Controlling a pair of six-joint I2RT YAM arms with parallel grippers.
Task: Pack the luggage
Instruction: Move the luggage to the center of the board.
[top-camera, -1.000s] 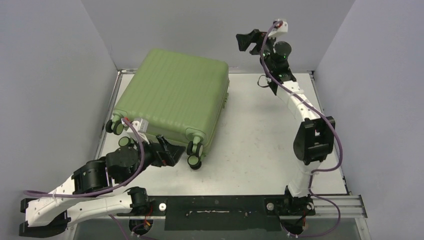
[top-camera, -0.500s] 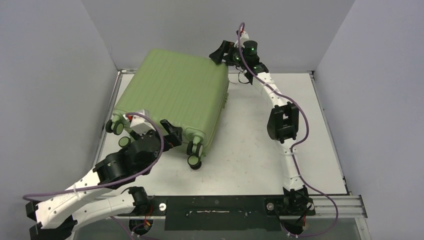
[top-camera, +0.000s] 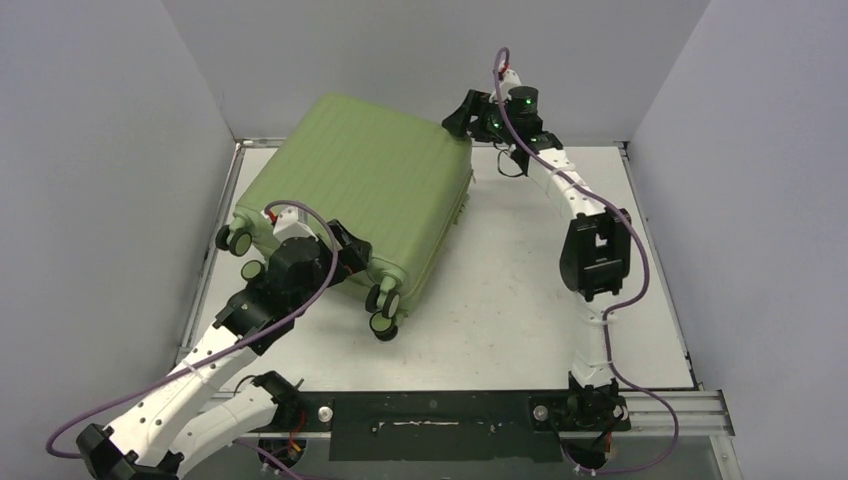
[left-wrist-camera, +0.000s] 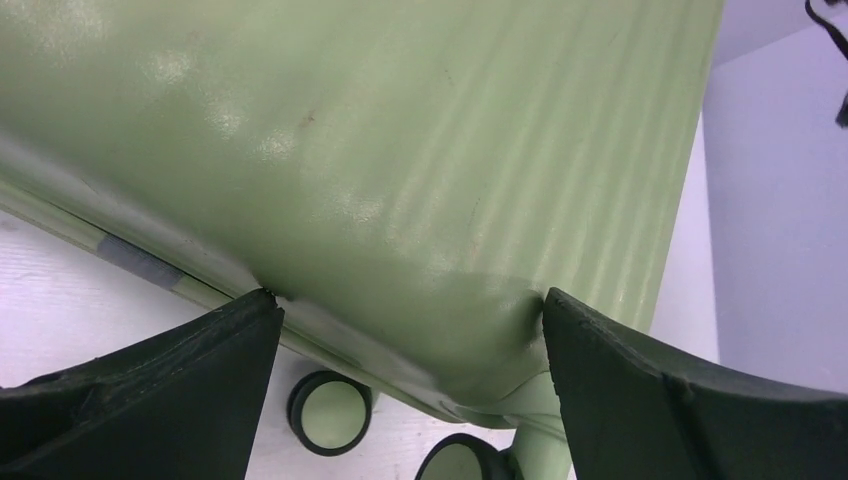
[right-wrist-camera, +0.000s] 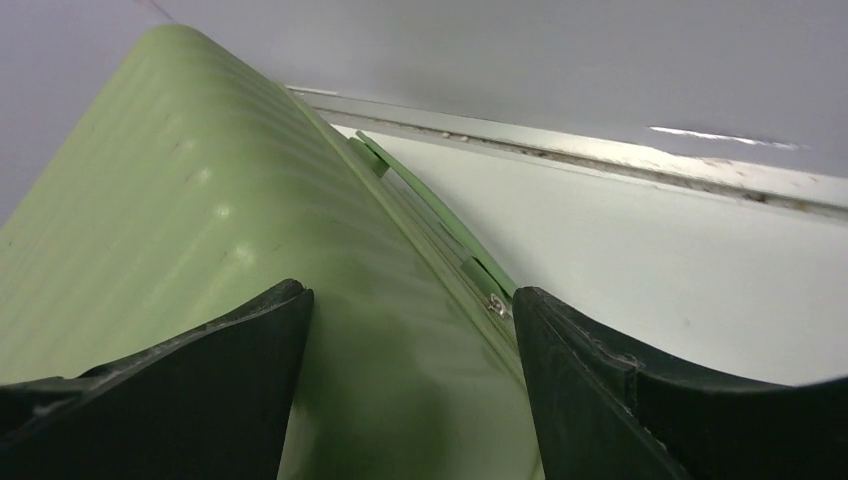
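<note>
Suitcase (top-camera: 360, 180) lying closed on table (top-camera: 520, 290). Left gripper (left-wrist-camera: 408, 296) hanging released, jaws straddling wheel-end edge. Right gripper (right-wrist-camera: 408, 290) straddling far corner, jaws apart; grasping or not, cannot tell.

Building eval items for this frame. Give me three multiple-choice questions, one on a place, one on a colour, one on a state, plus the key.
1. Where is the right gripper?
A) at the far corner of the luggage
B) over the wheels
C) flat on the table's near edge

2. The luggage is:
A) blue
B) light green
C) black

3. The left gripper is:
A) open
B) shut on a wheel
C) out of view

Key: 1A, the top view shows it at the far corner. 2B, it is green in every view. 3A, its wrist view shows the jaws apart, astride the luggage's edge.
</note>
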